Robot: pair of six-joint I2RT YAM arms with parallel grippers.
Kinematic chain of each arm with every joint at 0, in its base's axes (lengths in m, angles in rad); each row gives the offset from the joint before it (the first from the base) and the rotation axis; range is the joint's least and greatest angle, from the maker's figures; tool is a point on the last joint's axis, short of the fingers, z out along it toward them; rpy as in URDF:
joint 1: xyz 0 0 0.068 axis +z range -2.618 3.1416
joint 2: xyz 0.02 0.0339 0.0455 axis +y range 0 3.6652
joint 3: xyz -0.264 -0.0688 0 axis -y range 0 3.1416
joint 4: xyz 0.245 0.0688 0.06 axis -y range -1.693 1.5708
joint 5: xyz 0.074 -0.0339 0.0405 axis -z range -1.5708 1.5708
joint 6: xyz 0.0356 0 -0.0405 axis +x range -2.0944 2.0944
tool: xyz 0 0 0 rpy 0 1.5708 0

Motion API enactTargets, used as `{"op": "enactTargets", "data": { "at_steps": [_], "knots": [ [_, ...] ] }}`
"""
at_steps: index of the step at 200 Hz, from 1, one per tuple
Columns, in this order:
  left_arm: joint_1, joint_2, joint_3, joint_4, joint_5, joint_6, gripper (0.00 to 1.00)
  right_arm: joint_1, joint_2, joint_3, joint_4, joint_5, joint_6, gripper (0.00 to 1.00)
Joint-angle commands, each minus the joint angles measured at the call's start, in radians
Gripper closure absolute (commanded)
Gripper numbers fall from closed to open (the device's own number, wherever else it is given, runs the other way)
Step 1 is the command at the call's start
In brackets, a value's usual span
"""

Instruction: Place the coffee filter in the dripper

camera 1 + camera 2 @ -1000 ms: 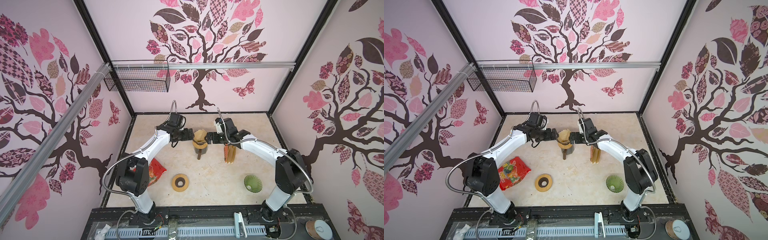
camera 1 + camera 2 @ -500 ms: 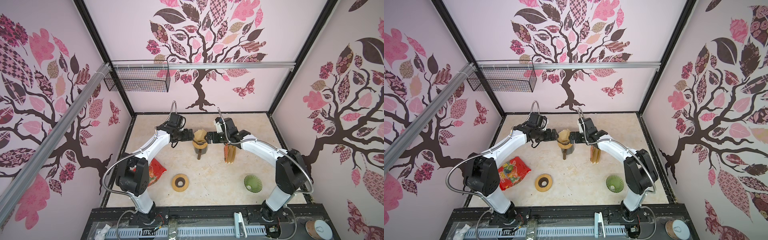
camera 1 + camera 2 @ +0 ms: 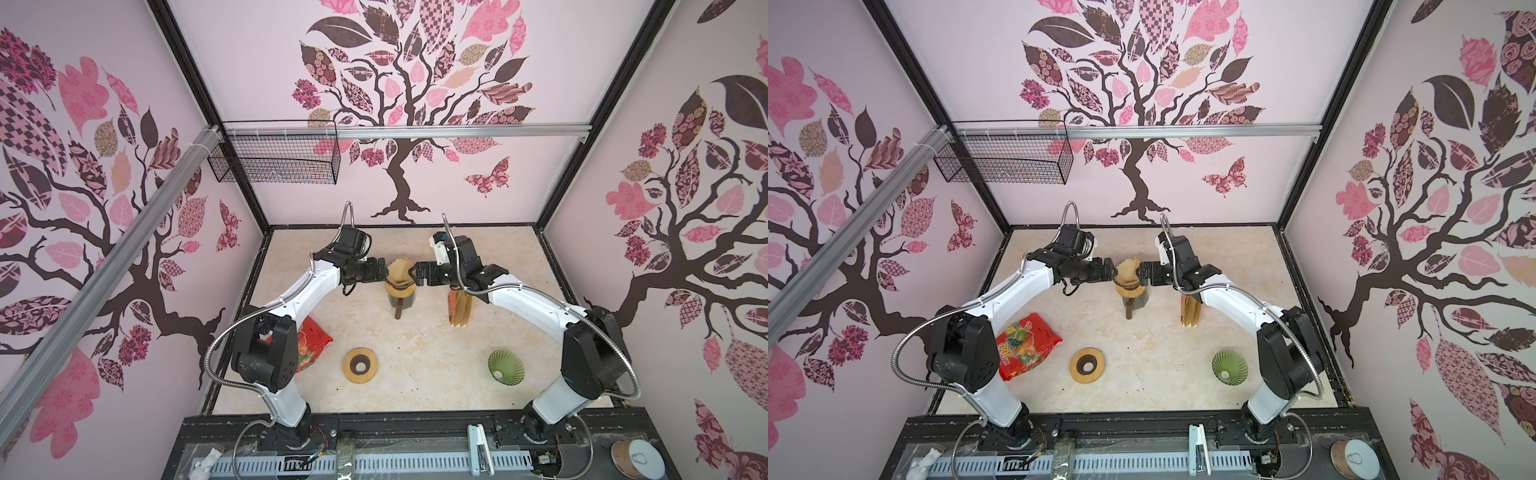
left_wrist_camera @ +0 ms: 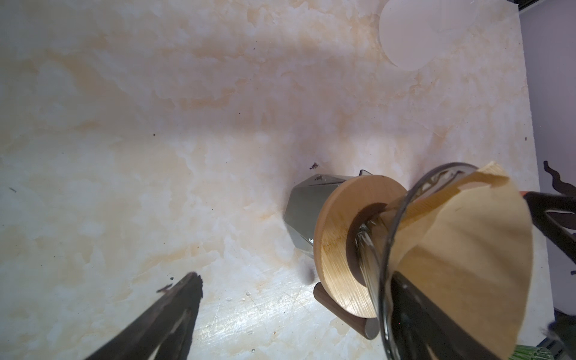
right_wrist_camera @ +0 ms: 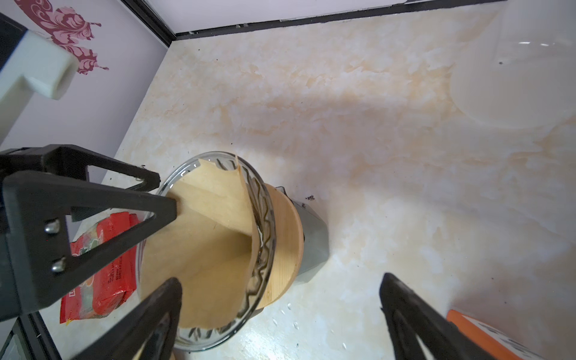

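Right wrist view: brown paper cone coffee filter (image 5: 212, 249) sits inside the clear glass dripper (image 5: 263, 208), which rests on a round wooden collar (image 5: 286, 243) atop a grey faceted pot (image 5: 314, 246). The left gripper (image 3: 381, 268) and the right gripper (image 3: 413, 275) flank the dripper, both spread wide, grasping nothing. A red snack bag (image 3: 1025, 349) lies well apart, near the left arm's base.

snack bag (image 3: 316, 333) partly hidden behind left arm (image 3: 266, 353) (a top view), filter pack (image 5: 498, 343) cropped by frame edge; dripper (image 4: 385, 280) likewise
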Motion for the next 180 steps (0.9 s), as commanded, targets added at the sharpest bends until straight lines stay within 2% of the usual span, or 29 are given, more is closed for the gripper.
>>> {"op": "enactTargets", "data": {
  "at_steps": [1, 80, 180],
  "knots": [
    [0.006, -0.012, -0.029, 0.012, -0.002, 0.013, 0.06, -0.003, -0.028, 0.005, -0.007, 0.031, 0.005, 0.0],
    [0.005, -0.017, -0.032, 0.014, -0.005, 0.017, 0.06, -0.004, 0.05, 0.065, -0.094, 0.094, 0.021, 0.0],
    [0.005, -0.003, -0.03, 0.012, -0.014, 0.02, 0.06, -0.004, 0.1, 0.104, -0.137, 0.088, 0.018, 0.0]
  ]
}}
